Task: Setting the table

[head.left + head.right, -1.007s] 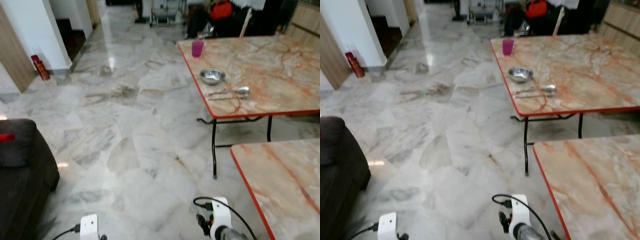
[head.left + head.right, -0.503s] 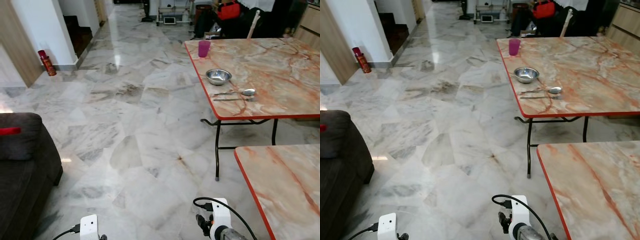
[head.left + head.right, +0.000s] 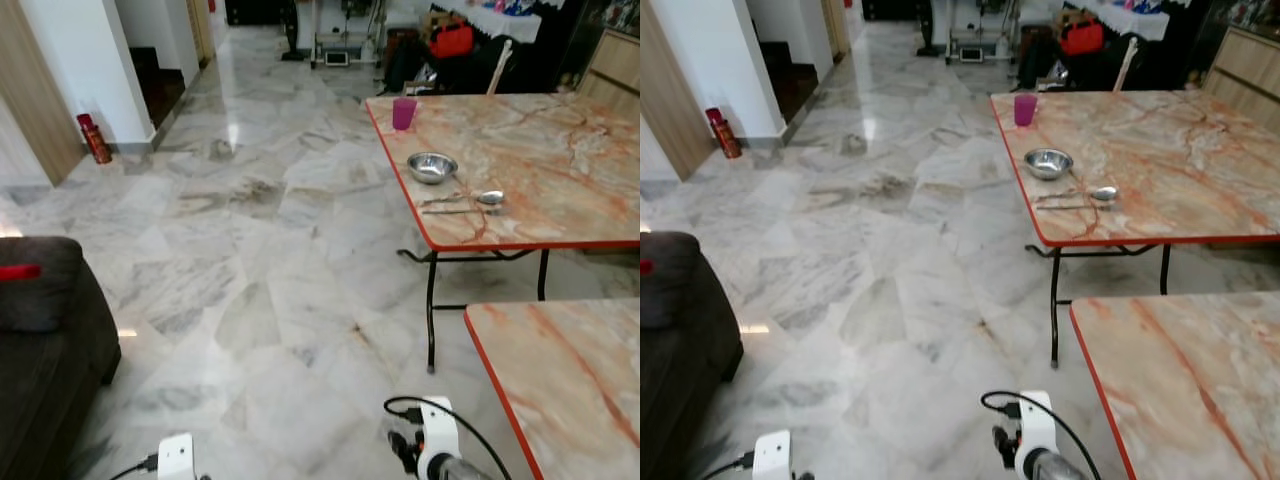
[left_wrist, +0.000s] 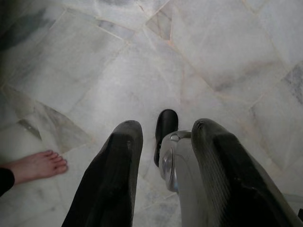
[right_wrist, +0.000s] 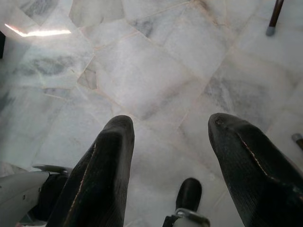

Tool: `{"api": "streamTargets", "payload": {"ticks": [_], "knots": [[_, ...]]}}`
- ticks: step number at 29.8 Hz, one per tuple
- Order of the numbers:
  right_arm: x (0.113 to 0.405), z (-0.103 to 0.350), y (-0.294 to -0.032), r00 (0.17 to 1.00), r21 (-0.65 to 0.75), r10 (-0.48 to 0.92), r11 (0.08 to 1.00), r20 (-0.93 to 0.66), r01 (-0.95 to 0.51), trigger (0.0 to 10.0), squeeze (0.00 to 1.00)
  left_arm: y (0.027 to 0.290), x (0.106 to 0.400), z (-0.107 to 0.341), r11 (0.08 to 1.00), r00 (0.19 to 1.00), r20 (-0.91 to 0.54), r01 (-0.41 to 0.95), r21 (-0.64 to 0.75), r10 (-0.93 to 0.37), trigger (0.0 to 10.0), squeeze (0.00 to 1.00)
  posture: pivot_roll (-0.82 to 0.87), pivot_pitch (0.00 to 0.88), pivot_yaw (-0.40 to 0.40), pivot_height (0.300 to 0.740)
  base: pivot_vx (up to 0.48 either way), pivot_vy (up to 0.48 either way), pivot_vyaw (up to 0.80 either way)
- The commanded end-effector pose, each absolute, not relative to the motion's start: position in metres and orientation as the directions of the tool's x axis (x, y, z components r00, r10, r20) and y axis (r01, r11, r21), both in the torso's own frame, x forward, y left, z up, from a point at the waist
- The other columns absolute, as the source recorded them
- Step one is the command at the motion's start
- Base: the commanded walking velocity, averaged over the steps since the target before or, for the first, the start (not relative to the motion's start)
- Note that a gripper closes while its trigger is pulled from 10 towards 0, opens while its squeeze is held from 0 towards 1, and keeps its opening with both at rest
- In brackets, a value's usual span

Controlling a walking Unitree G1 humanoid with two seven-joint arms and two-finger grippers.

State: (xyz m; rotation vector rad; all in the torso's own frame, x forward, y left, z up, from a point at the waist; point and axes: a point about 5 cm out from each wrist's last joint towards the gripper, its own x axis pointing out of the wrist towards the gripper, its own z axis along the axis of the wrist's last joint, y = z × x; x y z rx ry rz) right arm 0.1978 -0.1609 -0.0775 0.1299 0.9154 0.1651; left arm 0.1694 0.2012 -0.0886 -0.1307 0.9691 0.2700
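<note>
On the far table [image 3: 540, 170], one pink cup [image 3: 404, 113], one steel bowl [image 3: 432, 166] and one spoon [image 3: 478, 198] are sitting; the left gripper [image 4: 163, 137] and right gripper [image 5: 170, 137] are hanging open, empty.

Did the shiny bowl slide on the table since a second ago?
No. The bowl sits in the same spot against the table's red edge, between the pink cup and the spoon. The whole picture shifted because the camera moved.

Two marble-topped tables [image 3: 560, 150] [image 3: 570, 370], one pink cup [image 3: 404, 113], one steel bowl [image 3: 432, 167], one spoon [image 3: 470, 198] (beside the bowl).
</note>
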Motion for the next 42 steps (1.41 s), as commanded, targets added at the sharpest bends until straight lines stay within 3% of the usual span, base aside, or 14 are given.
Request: {"api": "streamTargets", "payload": {"ticks": [1,19,33,42], "knots": [[0.1989,-0.0769,-0.1591,0.598,0.178,0.207,0.978,-0.774,-0.108,10.0,0.00,0.2026,0.1689,-0.0886,0.954,0.532,-0.828,-0.299,0.016,0.181,10.0,0.00,0.09,0.000,-0.007,0.740,0.480,0.000,0.00],[0.1979,-0.0774,-0.1577,0.591,0.169,0.215,0.977,-0.777,-0.133,10.0,0.00,0.2024,0.1689,-0.0886,0.952,0.532,-0.827,-0.305,0.014,0.183,10.0,0.00,0.09,0.000,-0.006,0.740,0.480,0.000,0.00],[0.1970,-0.0775,-0.1570,0.593,0.184,0.230,0.973,-0.772,-0.138,10.0,0.00,0.2020,0.1685,-0.0889,0.951,0.531,-0.828,-0.310,0.011,0.182,10.0,0.00,0.09,0.000,-0.009,0.740,0.480,0.000,0.53],[0.1979,-0.0769,-0.1543,0.591,0.207,0.253,0.968,-0.766,-0.146,10.0,0.00,0.2023,0.1682,-0.0890,0.950,0.529,-0.828,-0.313,0.010,0.184,10.0,0.00,0.10,0.000,-0.012,0.740,0.480,0.000,0.00]]}}
